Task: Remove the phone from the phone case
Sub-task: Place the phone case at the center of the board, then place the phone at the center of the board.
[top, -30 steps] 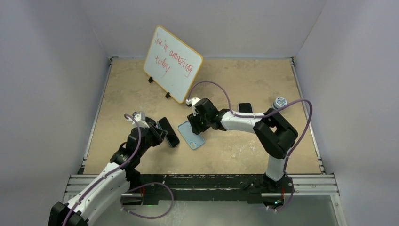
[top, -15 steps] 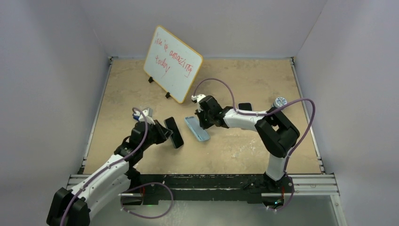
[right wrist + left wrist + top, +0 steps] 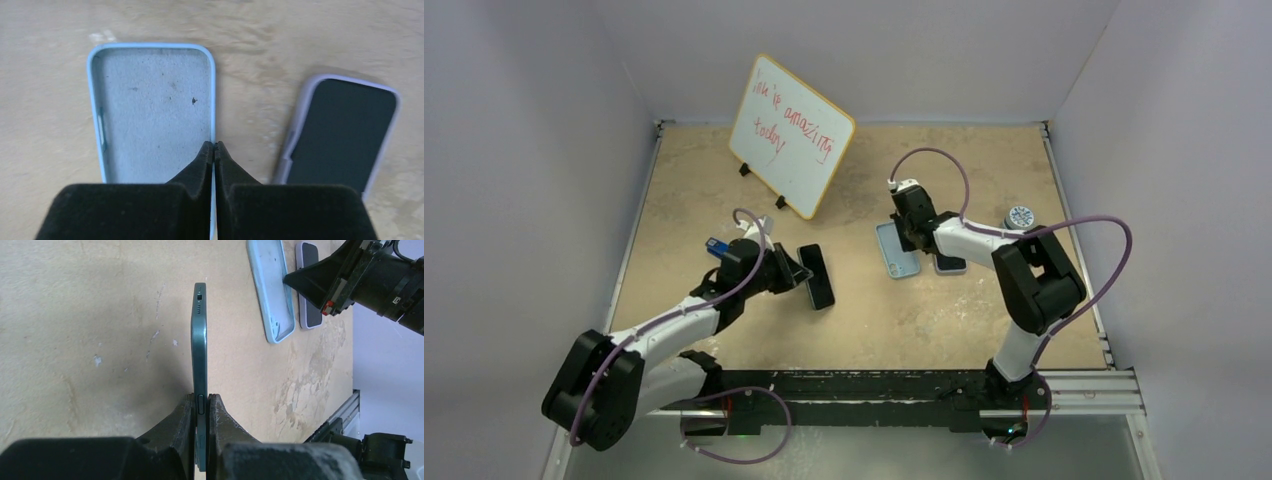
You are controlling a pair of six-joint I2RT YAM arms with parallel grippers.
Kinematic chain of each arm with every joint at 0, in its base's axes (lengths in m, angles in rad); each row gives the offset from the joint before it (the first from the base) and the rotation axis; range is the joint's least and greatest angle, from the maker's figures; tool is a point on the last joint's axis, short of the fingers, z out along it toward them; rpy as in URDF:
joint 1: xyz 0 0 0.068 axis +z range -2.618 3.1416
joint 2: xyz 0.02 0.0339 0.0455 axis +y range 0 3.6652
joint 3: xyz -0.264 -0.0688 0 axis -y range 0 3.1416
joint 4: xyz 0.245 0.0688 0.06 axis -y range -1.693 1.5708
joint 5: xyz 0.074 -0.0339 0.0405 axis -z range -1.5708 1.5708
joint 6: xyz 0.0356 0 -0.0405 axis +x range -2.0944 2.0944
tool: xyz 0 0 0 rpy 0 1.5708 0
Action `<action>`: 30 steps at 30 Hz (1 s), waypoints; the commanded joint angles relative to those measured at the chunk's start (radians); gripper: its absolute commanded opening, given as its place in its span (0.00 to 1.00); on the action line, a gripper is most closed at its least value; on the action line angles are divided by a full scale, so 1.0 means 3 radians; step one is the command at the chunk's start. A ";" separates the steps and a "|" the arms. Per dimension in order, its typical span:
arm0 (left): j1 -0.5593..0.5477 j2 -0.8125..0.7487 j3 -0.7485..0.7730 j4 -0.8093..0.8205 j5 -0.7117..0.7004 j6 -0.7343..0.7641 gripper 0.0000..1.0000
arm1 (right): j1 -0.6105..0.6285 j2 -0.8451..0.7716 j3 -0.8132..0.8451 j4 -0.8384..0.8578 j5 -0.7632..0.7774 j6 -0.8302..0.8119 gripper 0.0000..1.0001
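My left gripper (image 3: 796,274) (image 3: 201,401) is shut on the dark teal phone (image 3: 818,277) (image 3: 200,347), holding it on edge just above the table, bare of any case. The empty light blue phone case (image 3: 894,248) (image 3: 152,112) lies open side up at centre right. My right gripper (image 3: 906,238) (image 3: 214,146) is shut on the case's right side wall, one finger inside and one outside.
A second phone in a lilac case (image 3: 948,262) (image 3: 340,135) lies right beside the blue case. A whiteboard with red writing (image 3: 791,136) stands at the back. A small round blue-topped object (image 3: 1020,217) sits at the far right.
My right gripper has carried the blue case to the right and set it beside the lilac-cased phone. My left gripper has moved the phone rightward toward the middle.
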 commanded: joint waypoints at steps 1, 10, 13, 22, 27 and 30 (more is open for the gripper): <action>0.0017 0.0249 0.0216 0.0669 0.0282 -0.0072 0.00 | -0.0081 -0.0136 0.0010 -0.0193 0.0558 -0.0226 0.00; 0.0017 0.0922 0.0247 0.1174 0.0415 -0.0259 0.00 | -0.0086 -0.0092 -0.0032 -0.0101 0.0295 -0.0172 0.06; 0.0007 0.1111 0.0236 0.1368 0.0458 -0.0365 0.00 | -0.0080 -0.0165 -0.0071 -0.0037 0.0163 -0.0131 0.20; 0.0006 0.1238 0.0253 0.1184 0.0238 -0.0313 0.14 | -0.0085 -0.0734 -0.0452 0.0299 -0.0020 0.0104 0.68; 0.0005 0.1337 0.0280 0.1086 0.0147 -0.0244 0.25 | -0.0087 -0.1217 -0.0828 0.0634 0.0029 0.0284 0.84; 0.0004 0.1444 0.0304 0.1110 0.0144 -0.0240 0.28 | -0.0087 -0.1485 -0.1027 0.0858 0.0103 0.0338 0.90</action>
